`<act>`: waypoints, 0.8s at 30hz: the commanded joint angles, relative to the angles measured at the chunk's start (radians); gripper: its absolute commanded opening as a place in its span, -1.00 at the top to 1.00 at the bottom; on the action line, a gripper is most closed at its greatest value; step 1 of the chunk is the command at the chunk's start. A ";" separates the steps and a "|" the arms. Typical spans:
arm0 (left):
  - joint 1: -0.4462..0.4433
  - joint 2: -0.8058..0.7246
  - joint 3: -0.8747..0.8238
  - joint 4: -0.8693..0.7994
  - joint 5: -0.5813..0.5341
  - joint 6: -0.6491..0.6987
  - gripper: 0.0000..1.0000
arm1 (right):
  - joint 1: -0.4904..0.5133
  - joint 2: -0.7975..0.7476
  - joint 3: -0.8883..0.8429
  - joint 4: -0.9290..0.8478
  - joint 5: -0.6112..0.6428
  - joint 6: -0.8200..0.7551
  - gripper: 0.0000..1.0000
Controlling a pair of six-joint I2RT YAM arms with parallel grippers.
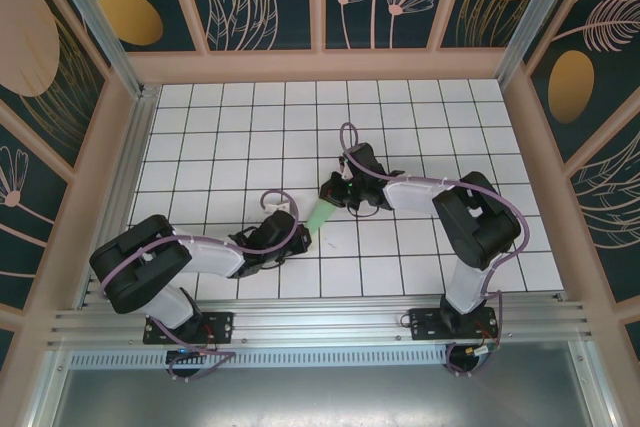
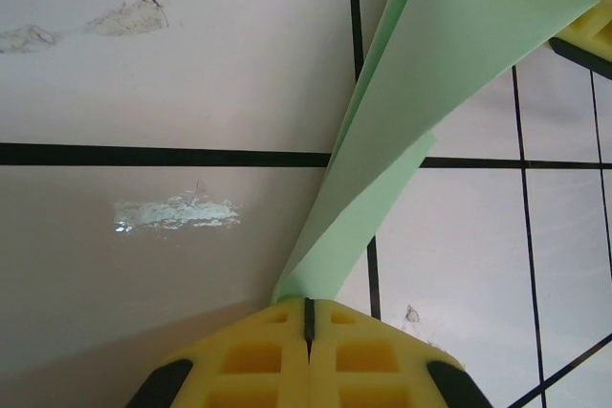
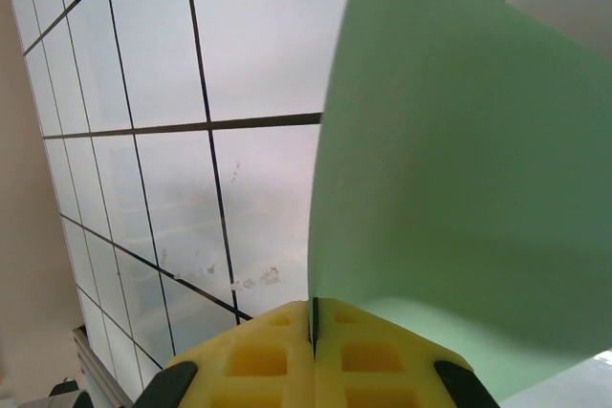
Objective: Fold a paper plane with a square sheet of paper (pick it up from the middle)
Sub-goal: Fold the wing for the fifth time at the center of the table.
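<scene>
One paper (image 1: 318, 215) (green, folded slim), two holders: left gripper (image 2: 308, 308) pinches one end, right gripper (image 3: 314, 308) the other.

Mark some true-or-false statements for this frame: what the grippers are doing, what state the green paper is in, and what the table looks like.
1. The left gripper and the right gripper are both shut on the green paper. True.
2. The green paper lies flat and unfolded on the tiles. False: it is folded into a narrow strip and spans between the two grippers.
3. In the top view, the left gripper holds the end of the paper nearer the arm bases. True.
4. The table is bare wood. False: the table is covered in white tiles with dark grid lines.
</scene>
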 commanded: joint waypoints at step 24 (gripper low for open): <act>0.068 -0.160 0.083 -0.118 0.064 0.033 0.42 | -0.077 0.021 -0.166 0.216 -0.104 -0.216 0.95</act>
